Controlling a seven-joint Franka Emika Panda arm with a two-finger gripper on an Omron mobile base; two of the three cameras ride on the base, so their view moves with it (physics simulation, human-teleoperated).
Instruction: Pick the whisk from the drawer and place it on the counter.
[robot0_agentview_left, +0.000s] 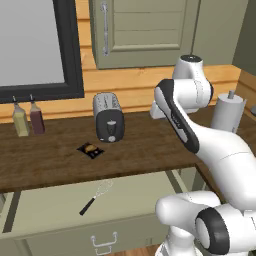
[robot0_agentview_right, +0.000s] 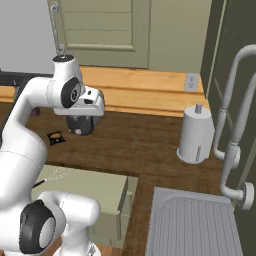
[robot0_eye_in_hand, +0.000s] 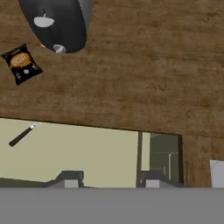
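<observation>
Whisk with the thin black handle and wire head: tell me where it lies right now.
The black-handled wire whisk lies flat inside the open pale-lined drawer, just below the dark wood counter's front edge, nearly under the small black packet in the left base view.

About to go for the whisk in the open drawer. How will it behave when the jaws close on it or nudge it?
The whisk looks small and thin, so probably light. Its narrow black handle seems stiff, the better place to grip; the wire head would likely flex. Lying flat on the smooth floor of the drawer, it may slide or roll if nudged.
</observation>
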